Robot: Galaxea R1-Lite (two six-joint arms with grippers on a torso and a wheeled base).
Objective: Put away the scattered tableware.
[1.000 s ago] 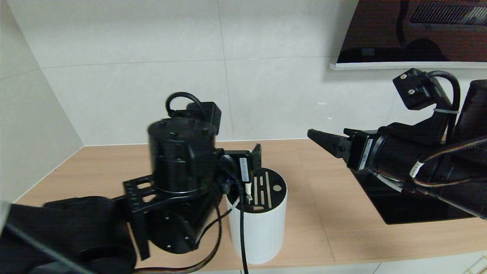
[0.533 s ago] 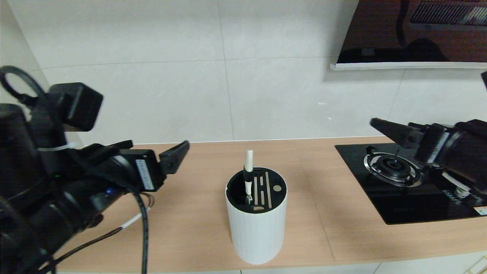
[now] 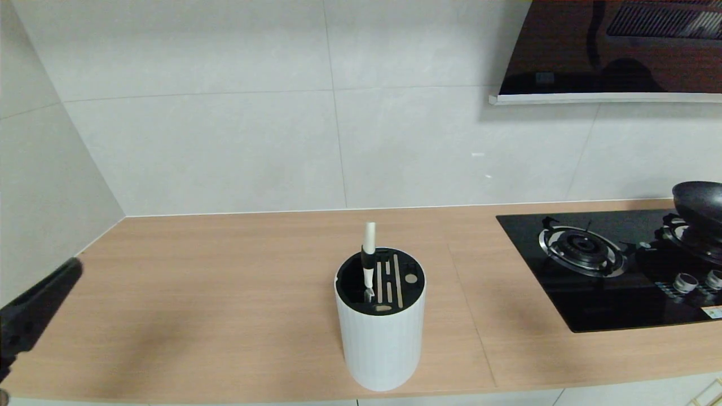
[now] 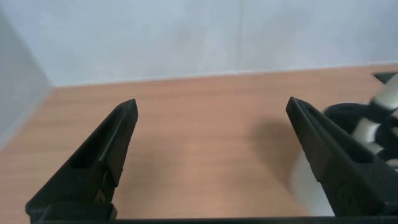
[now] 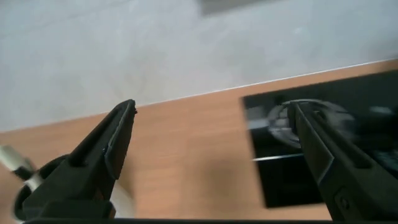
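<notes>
**Both grippers spread wide; utensil upright in the holder**

The left gripper (image 4: 211,106) has its jaws released and set wide apart, pointing level across the light wooden countertop (image 3: 225,293). In the head view one black finger (image 3: 39,301) of it slants in at the lower left edge. The right gripper (image 5: 212,107) is likewise spread, with nothing between its jaws, facing the counter and the black glass gas hob (image 3: 609,293). At the centre of the head view, the white-and-black-handled utensil (image 3: 368,254) stands upright in the black slotted top of the white ribbed cylindrical holder (image 3: 383,344), near the counter's front edge. A dark pan (image 3: 699,203) sits on the hob at the right edge.
</notes>
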